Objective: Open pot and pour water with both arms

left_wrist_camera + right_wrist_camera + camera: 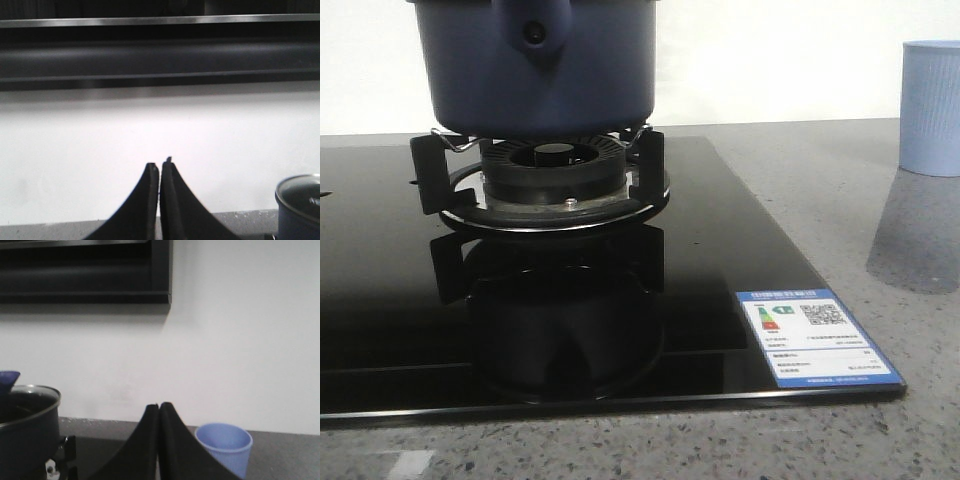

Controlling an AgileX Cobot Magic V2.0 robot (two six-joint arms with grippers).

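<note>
Two grippers are in view, one in each wrist picture: the left gripper (160, 167) and the right gripper (159, 407) both have their black fingers pressed together on nothing, well apart from any object.

Nearest you in the front view, note the speckled grey counter (880, 440), then the glossy black glass stove top (380, 300) with its white-and-blue label (817, 338). Further back, the pot (540, 60) stands on the black burner stand (550, 175), centred over the ring. Beyond, to the right, a pale blue ribbed cup (930, 105) stands on the counter, well apart from the pot.

Expect the pot to be rigid and, if filled, heavy; its matte navy wall should give fair friction, but the curved lower edge offers no purchase. Take hold at the handle mount (534, 30), the stub with the small round hole. The lid (300, 192) looks like glass with a metal rim: treat it as smooth and breakable. Its knob is not clearly shown. Treat the cup as light and easily tipped.
</note>
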